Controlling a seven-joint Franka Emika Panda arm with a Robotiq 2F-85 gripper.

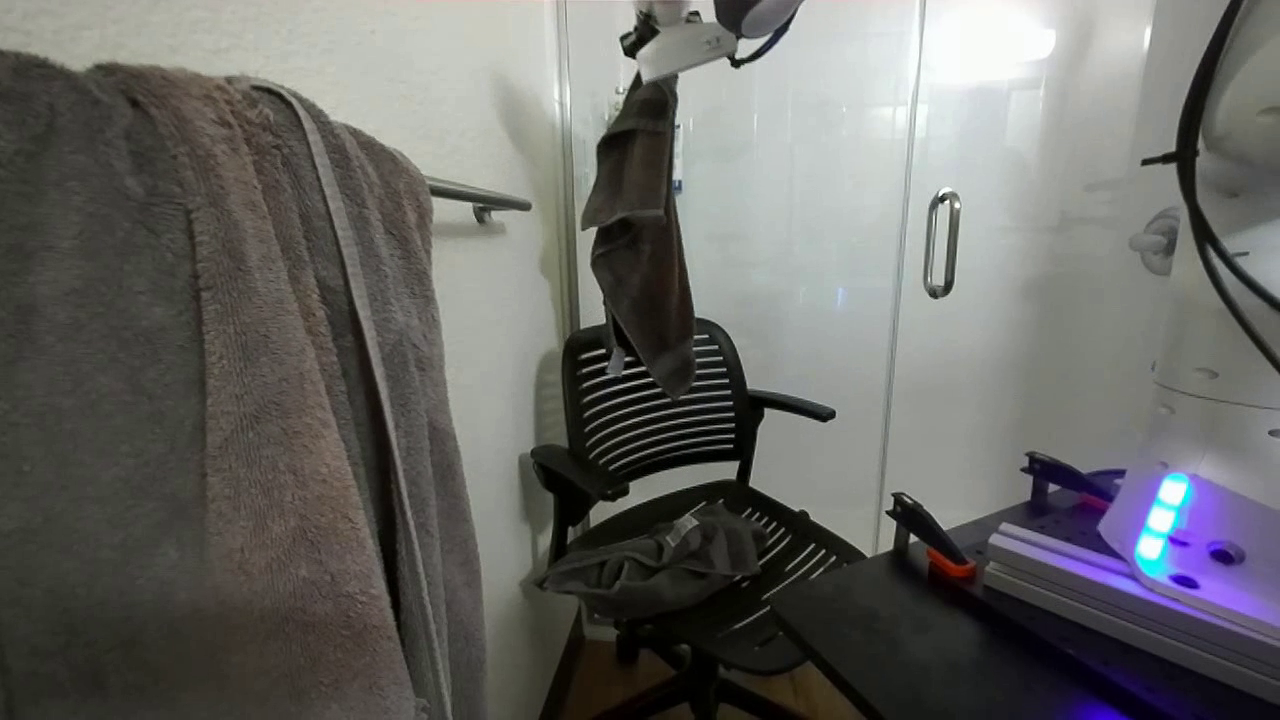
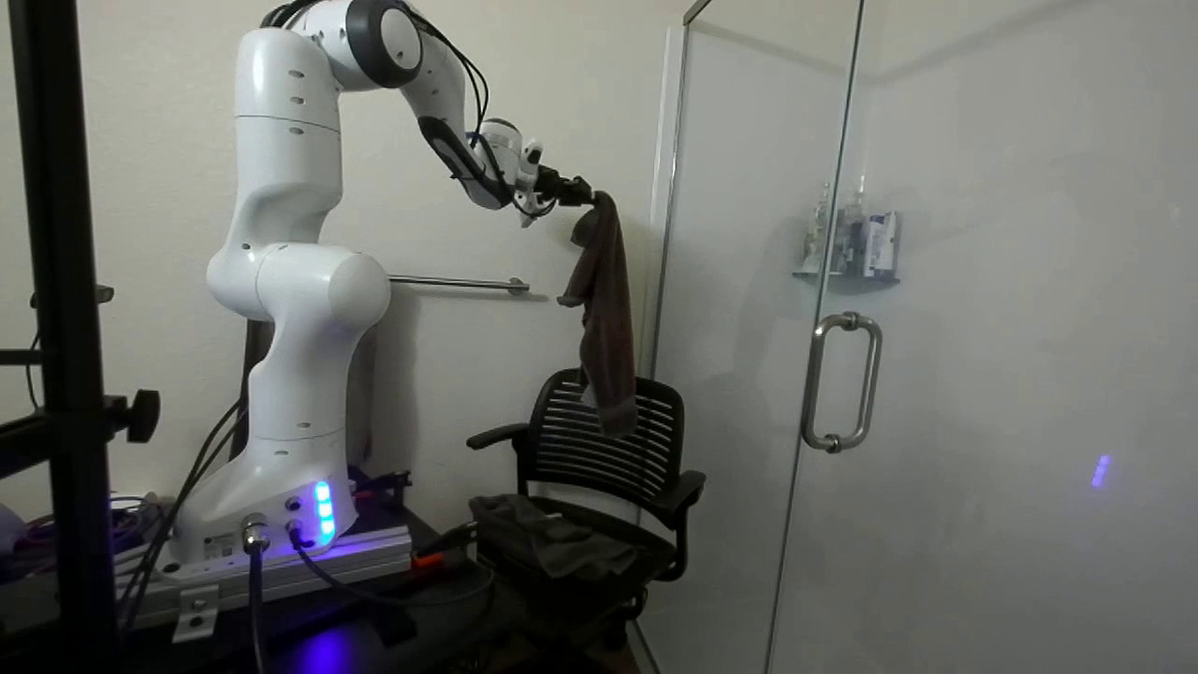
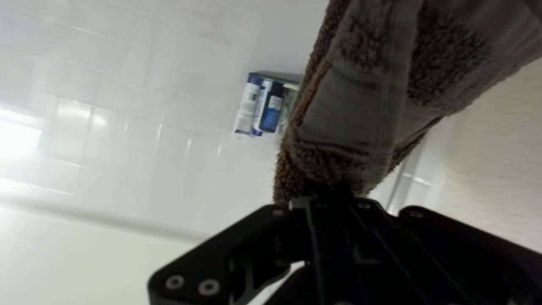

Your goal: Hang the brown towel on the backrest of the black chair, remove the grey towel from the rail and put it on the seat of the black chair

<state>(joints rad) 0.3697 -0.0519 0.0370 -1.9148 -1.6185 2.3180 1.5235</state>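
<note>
Gripper clamped closed on upper end of brown towel; lower edge hangs below top edge of backrest, contact unclear. Grey towel over rail. Dark grey cloth on seat, tag unreadable; bottle labels, wrist view, illegible.

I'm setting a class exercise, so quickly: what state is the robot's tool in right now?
Tool: closed, holding the brown towel, which hangs down from it.

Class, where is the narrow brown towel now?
In both exterior views, the brown towel hangs from the black gripper, right of the silver metal rail, its bottom in front of the black slatted backrest.
</note>
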